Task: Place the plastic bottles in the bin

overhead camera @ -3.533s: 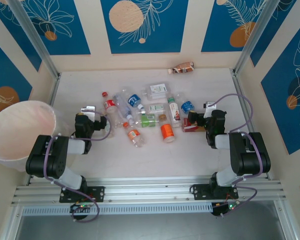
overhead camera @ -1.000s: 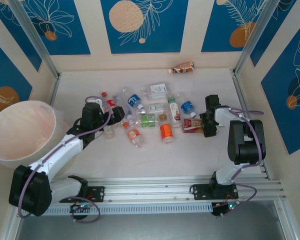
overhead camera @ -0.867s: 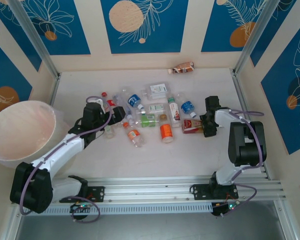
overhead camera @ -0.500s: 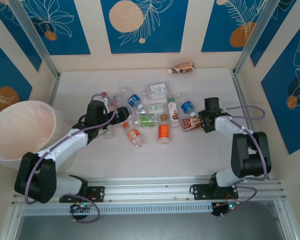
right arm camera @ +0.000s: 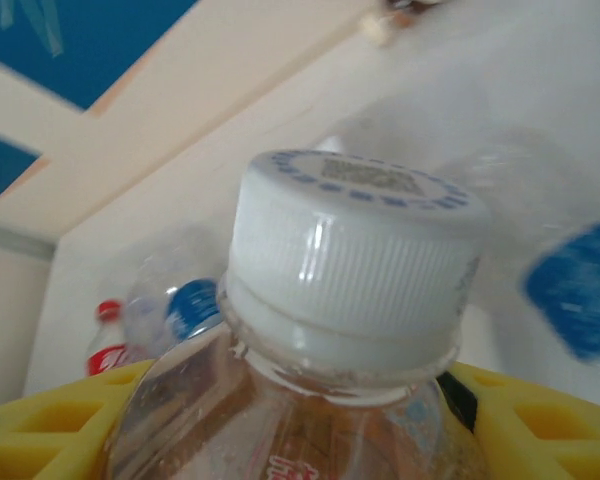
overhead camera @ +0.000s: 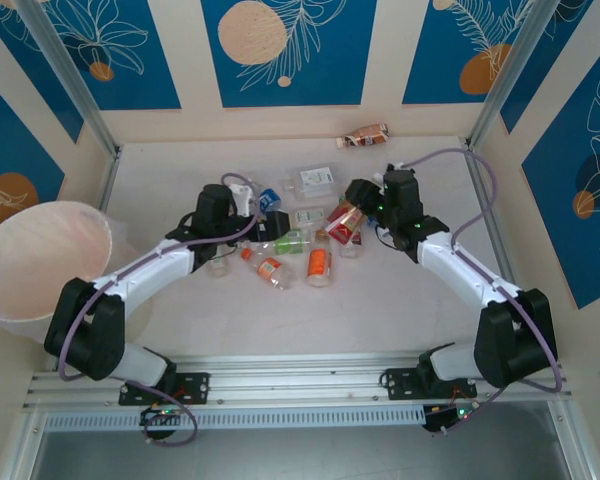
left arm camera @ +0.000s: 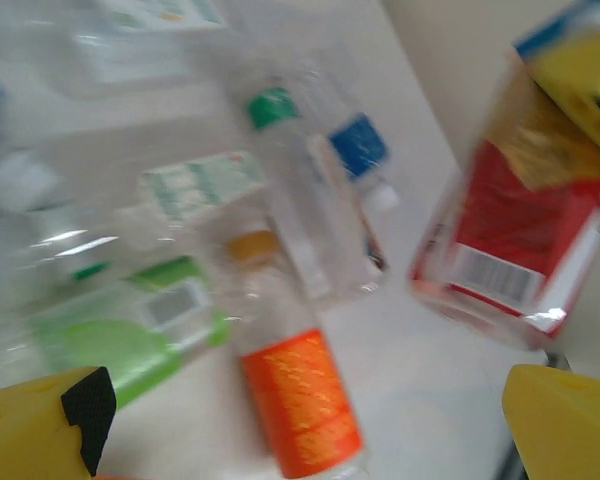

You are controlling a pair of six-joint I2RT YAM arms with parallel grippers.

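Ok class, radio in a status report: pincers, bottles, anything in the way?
Left pincer open over bottle pile. Right pincer shut on red-labelled bottle, held above pile. Left arm stretches between it and bin.

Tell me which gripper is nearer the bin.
Left. The left gripper hovers over the bottle pile right of the bin; the right gripper, gripping a red-labelled bottle, is farther right.

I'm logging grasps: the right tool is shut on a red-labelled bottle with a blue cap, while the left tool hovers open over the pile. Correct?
Not quite: the cap is white, as the right wrist view shows. The rest holds: the right tool grips the red-labelled bottle, and the left tool hovers open over the pile.
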